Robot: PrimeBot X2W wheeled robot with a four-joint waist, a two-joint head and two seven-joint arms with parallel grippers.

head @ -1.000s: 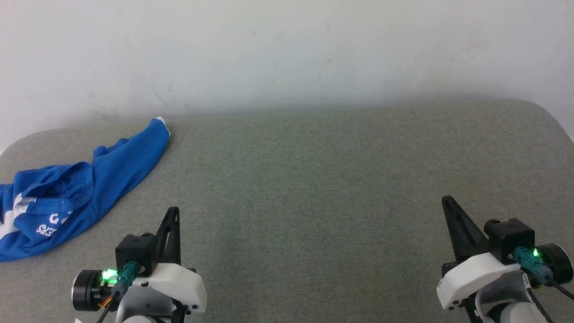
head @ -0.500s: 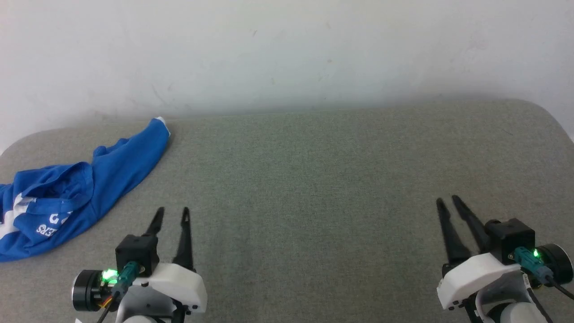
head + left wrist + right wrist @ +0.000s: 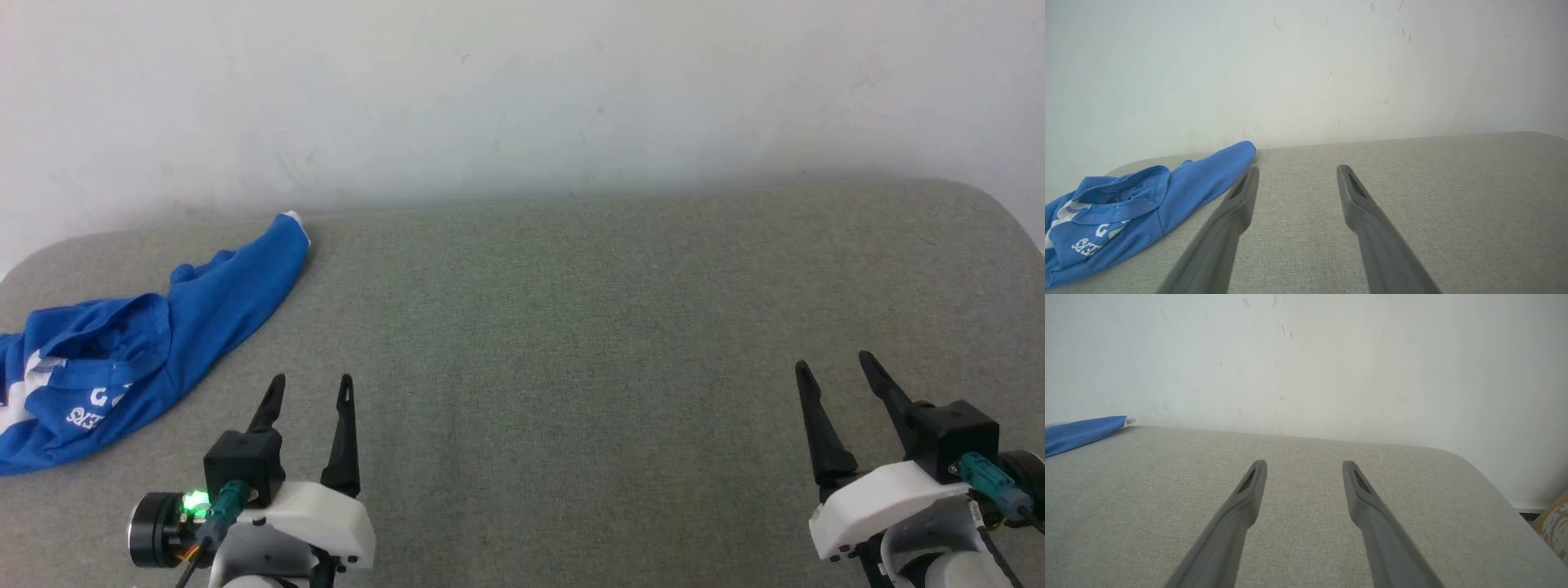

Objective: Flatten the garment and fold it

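The garment (image 3: 139,351), a bright blue top with white lettering, lies crumpled at the far left of the grey padded table (image 3: 571,327), one sleeve stretched toward the back wall. My left gripper (image 3: 312,382) hovers open at the lower left, just right of the top and apart from it, nothing between its fingers. In the left wrist view the garment (image 3: 1135,204) lies left of the open left gripper (image 3: 1297,167). My right gripper (image 3: 831,365) is open at the lower right, far from the cloth. The right wrist view shows the right gripper (image 3: 1304,462) empty and a blue edge of the garment (image 3: 1081,430) at far left.
A white wall (image 3: 522,98) rises directly behind the table. The table's rounded right corner (image 3: 1486,477) drops off to the floor, where a patterned brown object (image 3: 1555,526) sits. Broad bare table surface lies between the two grippers.
Both grippers have opened from shut to wide apart. The right gripper has shifted slightly to the right. The top has not moved.
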